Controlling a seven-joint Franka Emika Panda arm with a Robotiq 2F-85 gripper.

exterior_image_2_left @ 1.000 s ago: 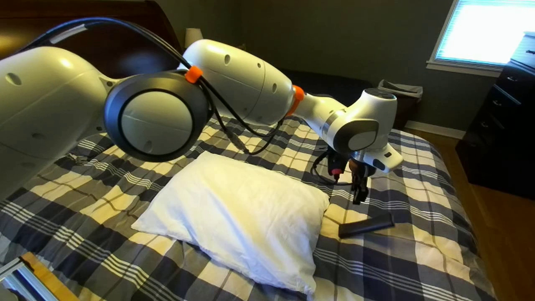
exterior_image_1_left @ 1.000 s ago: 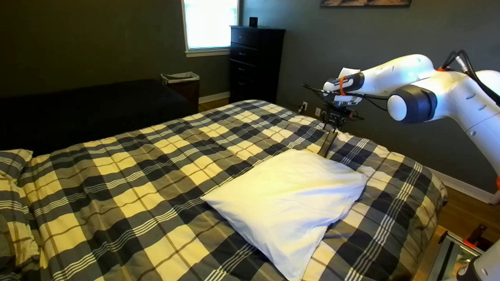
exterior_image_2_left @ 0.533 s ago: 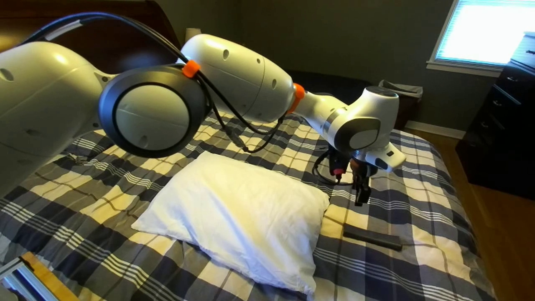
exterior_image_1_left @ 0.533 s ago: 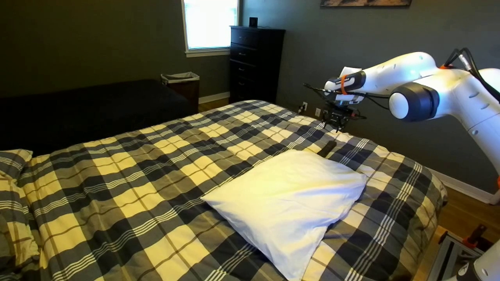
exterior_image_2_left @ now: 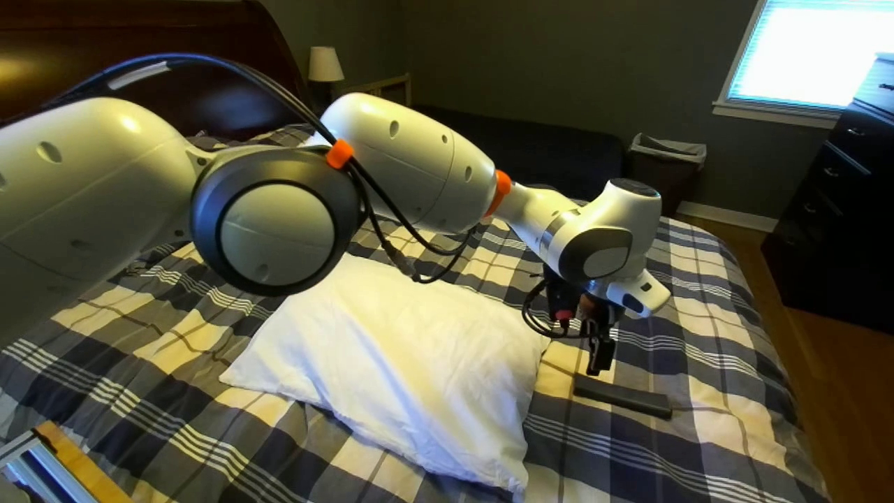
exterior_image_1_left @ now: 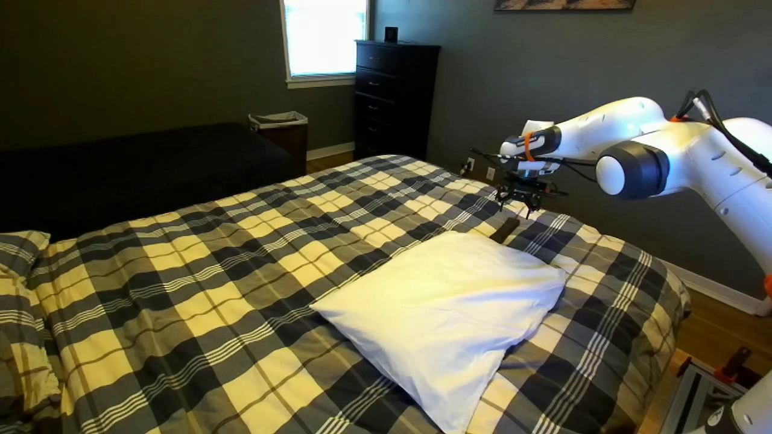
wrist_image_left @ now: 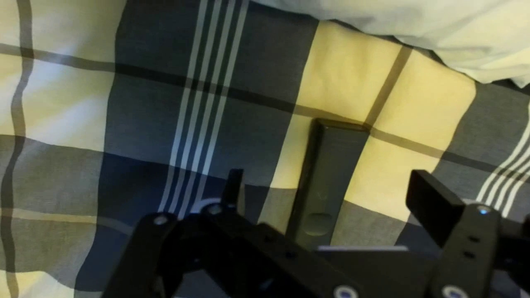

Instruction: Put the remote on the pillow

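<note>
The remote [wrist_image_left: 331, 165], a slim dark bar, lies flat on the plaid bedspread just off the edge of the white pillow [wrist_image_left: 455, 37]. In both exterior views the remote [exterior_image_2_left: 621, 397] rests beside the pillow [exterior_image_2_left: 405, 349], its nearer end close to it but apart. My gripper [exterior_image_1_left: 515, 212] hangs over the bed above the remote. In the wrist view its jaws stand wide, one finger [wrist_image_left: 234, 188] to each side of the remote with gaps between. Nothing is held. The remote's lower end is hidden behind the gripper body there.
The plaid bedspread [exterior_image_1_left: 199, 313] is soft and wavy under everything. A plaid-covered pillow [exterior_image_1_left: 24, 325] lies at the bed's head. Beyond the bed stand a dark dresser [exterior_image_1_left: 395, 99] and a hamper [exterior_image_1_left: 278, 138]. A metal rail [exterior_image_2_left: 49, 468] sits by the bed's near side.
The remote, tilted with one end raised a second ago, has dropped flat onto the bed and turned. My gripper's jaws have spread wide, and the arm has come down lower over the remote.
</note>
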